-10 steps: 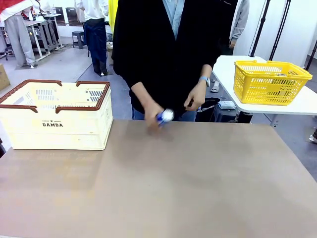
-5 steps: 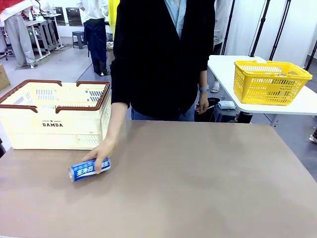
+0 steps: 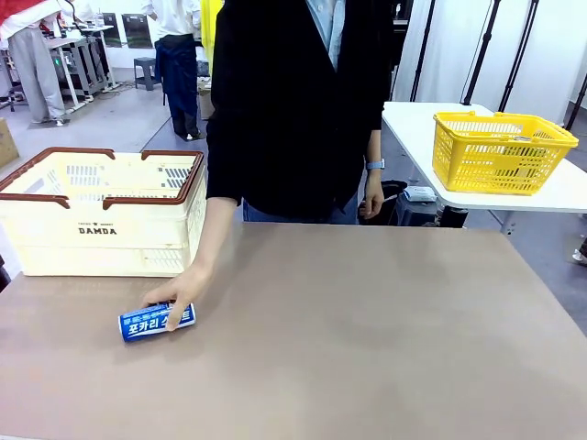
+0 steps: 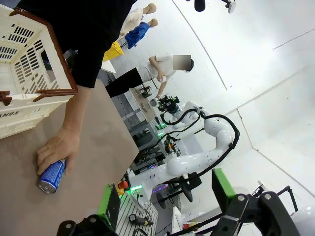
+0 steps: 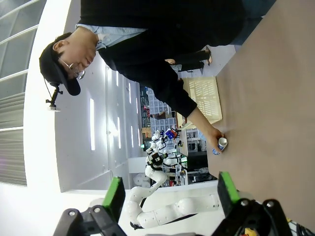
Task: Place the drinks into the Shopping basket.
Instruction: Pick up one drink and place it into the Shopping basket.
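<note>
Rolling is the likeliest trouble: the blue can [image 3: 157, 322] lies on its side on the near left part of the counter [image 3: 385, 339], just in front of the Shopping basket [image 3: 101, 249] and apart from its wall. The person's hand [image 3: 186, 288] rests on top of it. Once that hand lifts, nothing would stop a round can from drifting, so a grasp aimed at its present spot could miss. A reach made while the fingers cover the can would risk pinching or bumping them. A slim, smooth can taken across its curved side might also squirt out of the pads. The basket's brown rim stands high enough to catch a can carried too low. The left jaws and the right jaws both stand wide open with nothing between the green pads, and both are well apart from the can. The front view gives the white lettering along the can's side and the black print on the basket wall. The left wrist view adds the can's silver end [image 4: 47, 187] and the way the hand [image 4: 57, 147] curls over the body. From the right wrist view the can [image 5: 219, 146] sits small under the hand, with the basket [image 5: 204, 98] beyond it, which makes the gap between them plain.
</note>
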Robot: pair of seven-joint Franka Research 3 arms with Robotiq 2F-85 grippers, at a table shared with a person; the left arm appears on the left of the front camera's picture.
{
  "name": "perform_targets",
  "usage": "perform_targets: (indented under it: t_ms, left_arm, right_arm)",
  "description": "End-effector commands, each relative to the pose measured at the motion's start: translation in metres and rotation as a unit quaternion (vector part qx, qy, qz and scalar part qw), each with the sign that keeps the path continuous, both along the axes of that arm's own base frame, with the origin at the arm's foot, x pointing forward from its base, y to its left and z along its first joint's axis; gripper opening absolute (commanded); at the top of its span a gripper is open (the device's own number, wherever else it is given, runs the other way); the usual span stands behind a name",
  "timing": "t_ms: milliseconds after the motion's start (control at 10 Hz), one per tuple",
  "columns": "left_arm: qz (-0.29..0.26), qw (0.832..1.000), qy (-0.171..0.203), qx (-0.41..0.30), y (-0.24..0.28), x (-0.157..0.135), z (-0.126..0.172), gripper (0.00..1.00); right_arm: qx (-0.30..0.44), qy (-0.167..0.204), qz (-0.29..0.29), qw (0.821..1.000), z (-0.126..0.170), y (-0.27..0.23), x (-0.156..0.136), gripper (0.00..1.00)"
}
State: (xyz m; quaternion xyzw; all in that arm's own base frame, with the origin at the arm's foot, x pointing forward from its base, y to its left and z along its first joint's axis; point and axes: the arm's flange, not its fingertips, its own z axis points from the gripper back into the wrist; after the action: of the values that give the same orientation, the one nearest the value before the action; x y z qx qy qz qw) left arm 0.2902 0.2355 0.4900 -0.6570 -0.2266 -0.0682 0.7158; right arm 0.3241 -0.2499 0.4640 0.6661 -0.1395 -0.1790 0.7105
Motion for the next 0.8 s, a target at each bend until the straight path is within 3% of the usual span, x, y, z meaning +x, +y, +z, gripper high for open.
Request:
perform_targets:
  t_ms: [0, 500, 700]
  left_arm:
    - [-0.008, 1.000, -0.008, 0.003, 0.000, -0.004, -0.001, 1.00]
    - [0.000, 1.000, 0.000, 0.000, 0.000, 0.000, 0.000, 1.00]
    - [-0.011, 0.999, -0.036, 0.029, -0.019, -0.012, 0.021, 1.00]
  right_arm:
    - [-0.002, -0.003, 0.006, 1.000, 0.003, 0.002, -0.004, 1.00]
    - [-0.002, -0.003, 0.006, 1.000, 0.003, 0.002, -0.004, 1.00]
    - [-0.002, -0.003, 0.006, 1.000, 0.003, 0.002, -0.004, 1.00]
